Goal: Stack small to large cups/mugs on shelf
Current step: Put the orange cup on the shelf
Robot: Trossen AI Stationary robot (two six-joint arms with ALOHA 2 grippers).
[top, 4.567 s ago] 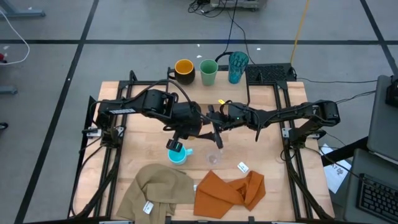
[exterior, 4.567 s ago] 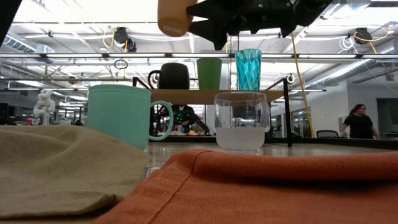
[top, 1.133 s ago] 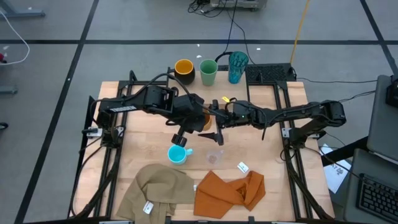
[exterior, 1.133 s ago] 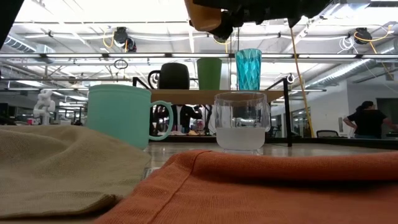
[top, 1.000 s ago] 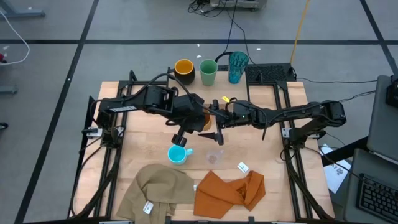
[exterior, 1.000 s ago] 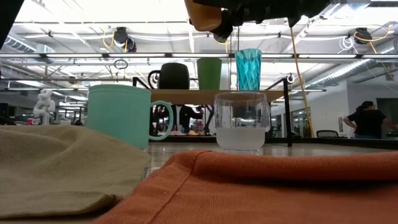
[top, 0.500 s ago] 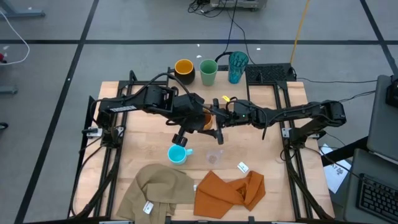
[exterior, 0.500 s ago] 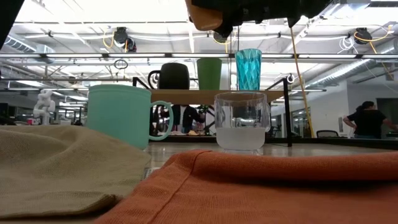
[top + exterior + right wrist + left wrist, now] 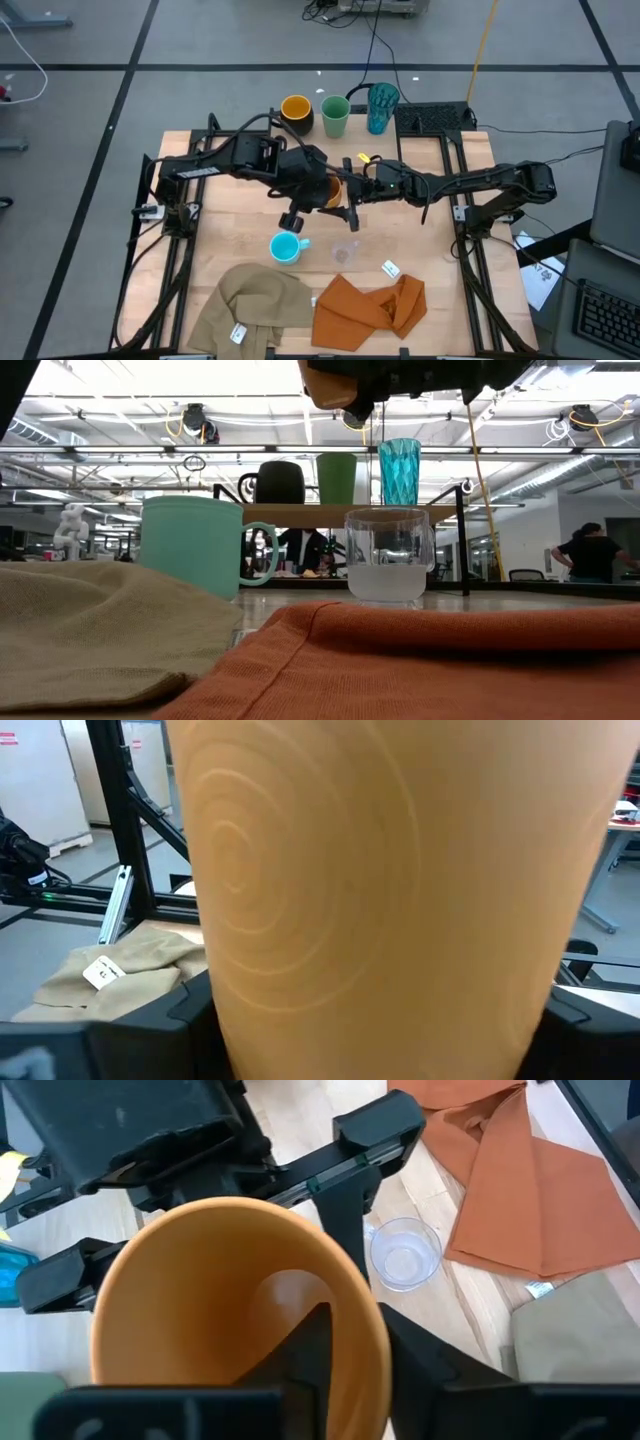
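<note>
My left gripper holds the small orange cup high over the table's middle; the cup also shows at the top of the low view. My right gripper is closed on the cup, with a finger on either outer side. The black mug, the green cup and the teal tumbler stand on the shelf. The light blue mug and the clear cup stand upright on the table. My left gripper pinches the orange cup's rim, one finger inside the cup and one outside. The fingers come from the table's left side. The cup is lifted clear of the table.
A tan cloth and an orange cloth lie at the table's near edge, with a small white tag beside them. The black mug stands at the left end of the shelf. A person stands in the room behind.
</note>
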